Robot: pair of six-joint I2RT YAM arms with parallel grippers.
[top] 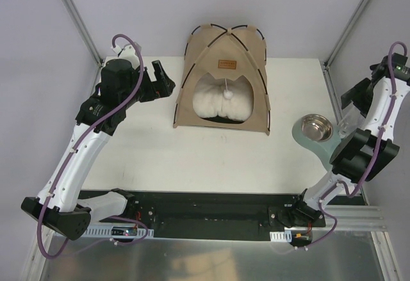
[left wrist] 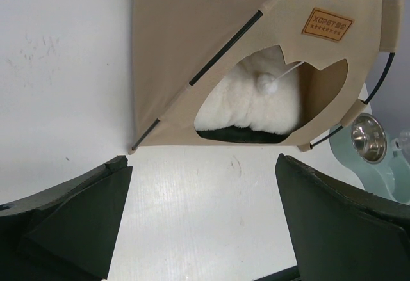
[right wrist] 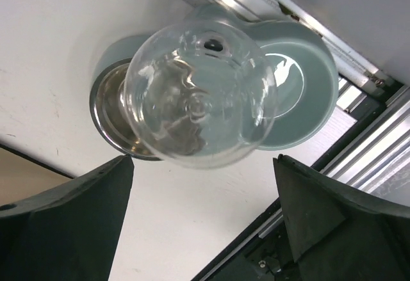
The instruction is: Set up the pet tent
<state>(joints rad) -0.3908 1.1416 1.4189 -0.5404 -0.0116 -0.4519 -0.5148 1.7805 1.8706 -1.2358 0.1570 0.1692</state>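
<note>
The tan pet tent [top: 221,50] stands erected at the back middle of the table, its black poles arched over it and its brown label [top: 225,62] above the doorway. A fluffy white pillow [top: 221,100] lies inside, with a small pom-pom [top: 227,91] hanging in front of it. My left gripper [top: 163,78] is just left of the tent, open and holding nothing. In the left wrist view the tent [left wrist: 192,31] fills the top, beyond the open left gripper [left wrist: 202,162]. My right gripper [top: 353,98] hovers open over the feeder at the right edge.
A teal pet feeder [top: 307,145] with a steel bowl [top: 316,127] sits at the table's right edge. The right wrist view shows its bowl [right wrist: 109,121], a clear dome [right wrist: 198,95] and the open right gripper [right wrist: 204,159]. Aluminium frame rails [right wrist: 359,166] run beside it.
</note>
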